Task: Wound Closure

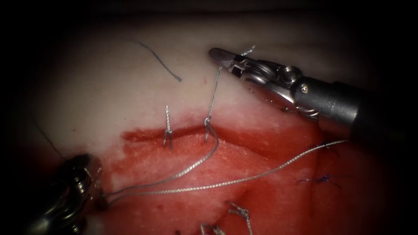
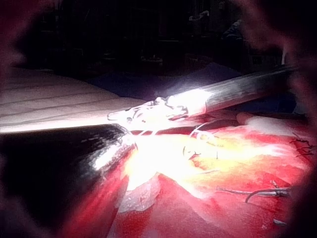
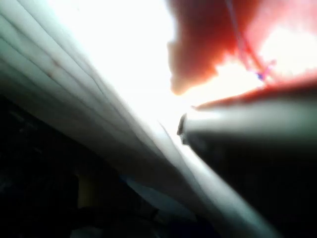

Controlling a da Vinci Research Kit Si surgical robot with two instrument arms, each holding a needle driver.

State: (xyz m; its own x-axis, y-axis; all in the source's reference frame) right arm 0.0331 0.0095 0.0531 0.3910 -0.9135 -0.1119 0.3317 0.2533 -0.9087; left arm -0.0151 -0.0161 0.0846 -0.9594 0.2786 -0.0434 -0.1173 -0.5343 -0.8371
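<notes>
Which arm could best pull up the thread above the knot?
Right, probably: the right tool grips the thread above the knot. The left tool holds strands far lower left.

Right end effector [image 1: 226, 58] enters from the right, shaft angled down, jaws closed on thread [image 1: 213, 95]. Left end effector [image 1: 93, 198] low at left, gripping 2 thread strands.

Glossy metal right tool [image 1: 226, 58], twisted shiny thread [image 1: 191, 167], wet glistening tissue [image 1: 109, 87].
</notes>
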